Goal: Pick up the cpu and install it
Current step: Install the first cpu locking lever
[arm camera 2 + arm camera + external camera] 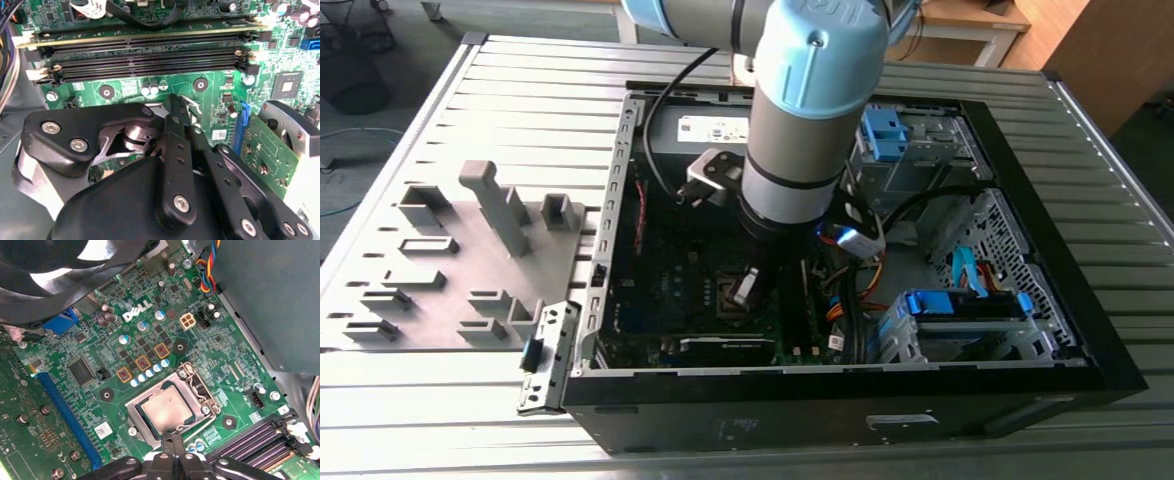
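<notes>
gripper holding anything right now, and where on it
The cpu sits in the socket, with the gripper at its edge. The fingertips look closed together there, and they do not pinch the chip.

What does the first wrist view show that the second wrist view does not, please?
The first wrist view shows the cpu lying in its socket frame, with the gripper at the chip's edge. The second wrist view shows the full length of the empty memory slots. Both wrist views share the green motherboard and the gripper's black linkage.
</notes>
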